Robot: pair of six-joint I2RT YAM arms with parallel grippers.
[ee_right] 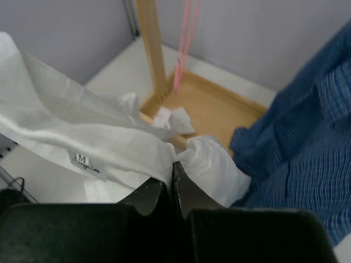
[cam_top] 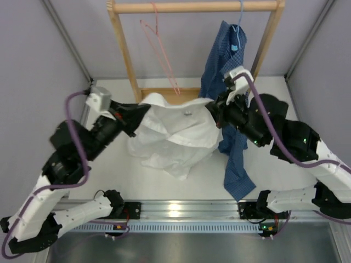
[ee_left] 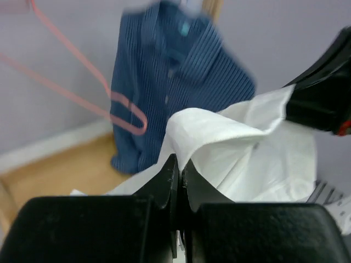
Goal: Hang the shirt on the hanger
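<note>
Your left tool point(ee_left: 179, 164) is pinched shut on one edge of the white shirt point(cam_top: 175, 137), and your right tool point(ee_right: 173, 169) on another. The cloth sags between them toward the worktop point(cam_top: 109, 170). The pink hanger point(cam_top: 163, 55) hangs beyond both.

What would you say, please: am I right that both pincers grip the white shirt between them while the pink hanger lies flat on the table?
Not quite: the pink hanger hangs from the wooden rail, not flat on the table, as the top external view shows. The rest holds: the left pincer and right pincer both grip the white shirt between them.
</note>
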